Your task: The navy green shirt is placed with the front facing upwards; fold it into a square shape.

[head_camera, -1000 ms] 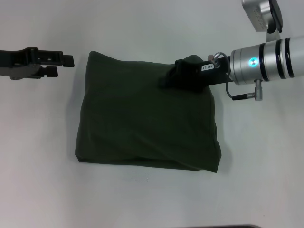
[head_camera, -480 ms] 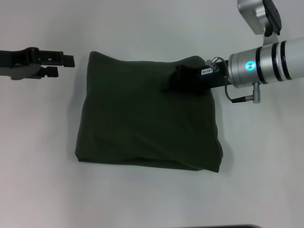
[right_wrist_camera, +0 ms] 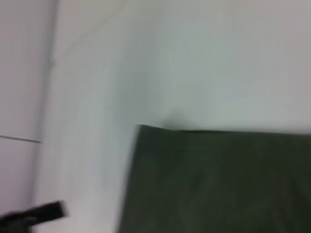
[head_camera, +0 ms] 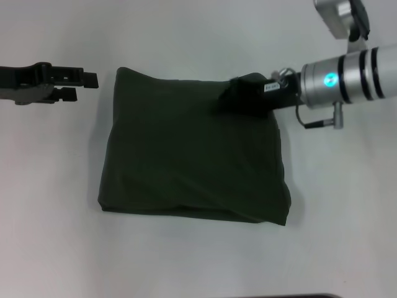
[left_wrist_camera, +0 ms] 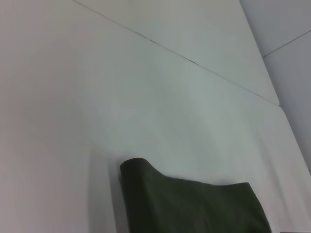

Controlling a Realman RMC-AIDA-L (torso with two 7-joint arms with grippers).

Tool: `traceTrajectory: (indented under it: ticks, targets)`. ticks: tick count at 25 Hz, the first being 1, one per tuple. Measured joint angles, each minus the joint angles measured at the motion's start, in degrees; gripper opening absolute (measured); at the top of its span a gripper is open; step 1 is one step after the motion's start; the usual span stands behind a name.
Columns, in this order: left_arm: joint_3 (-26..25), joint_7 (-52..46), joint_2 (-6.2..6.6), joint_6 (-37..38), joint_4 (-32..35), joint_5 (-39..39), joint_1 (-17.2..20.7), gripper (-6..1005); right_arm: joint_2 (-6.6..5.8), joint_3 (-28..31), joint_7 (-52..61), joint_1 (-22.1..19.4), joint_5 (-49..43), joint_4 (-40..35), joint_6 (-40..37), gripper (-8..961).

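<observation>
The navy green shirt (head_camera: 186, 155) lies folded into a rough square on the white table (head_camera: 186, 37), plain dark green side up, no lettering showing. My right gripper (head_camera: 228, 99) rests on the shirt's far right corner, dark against the cloth, and that corner bunches up slightly around it. Left of the shirt's far left corner, my left gripper (head_camera: 87, 85) hovers off the cloth with its fingers apart and nothing between them. The shirt also shows in the left wrist view (left_wrist_camera: 189, 204) and in the right wrist view (right_wrist_camera: 218, 179), where the left gripper (right_wrist_camera: 34, 213) appears farther off.
Bare white table surrounds the shirt on all sides. A grey camera is mounted on my right arm. The table's near edge (head_camera: 310, 296) shows as a dark strip.
My right gripper has barely moved along the shirt's far edge, and the cloth corner there looks the same as before. The left arm has not moved.
</observation>
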Motion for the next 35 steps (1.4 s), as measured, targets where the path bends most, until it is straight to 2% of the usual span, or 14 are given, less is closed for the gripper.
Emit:
traceTrajectory:
  ticks: [3,6,9,12,21,35]
  targets:
    - [0.0,0.0,0.0,0.3,-0.1,0.0,0.0,751,-0.66,0.5,0.0,-1.6,3.3,-3.8,-5.6,-1]
    - [0.0,-0.1,0.0,0.5,-0.1,0.0,0.1,751,-2.25,1.3,0.1,-3.4,6.5,-6.0,-10.2,-1]
    - [0.0,-0.2,0.0,0.6,-0.2,0.0,0.1,751,-3.97,1.5,0.6,-4.7,7.9,-6.2,-11.9,-1]
    - [0.0,-0.3,0.0,0.6,-0.1,0.0,0.1,751,-4.61,1.1,1.3,-5.4,7.5,-6.1,-11.7,-1]
    - [0.0,-0.5,0.0,0.4,0.0,0.0,0.2,751,-3.83,0.6,2.8,-4.5,1.1,-5.2,-8.7,-1]
    - [0.0,-0.5,0.0,0.3,0.0,0.0,0.6,751,-2.76,-4.4,3.5,-2.6,0.7,-2.2,-0.6,0]
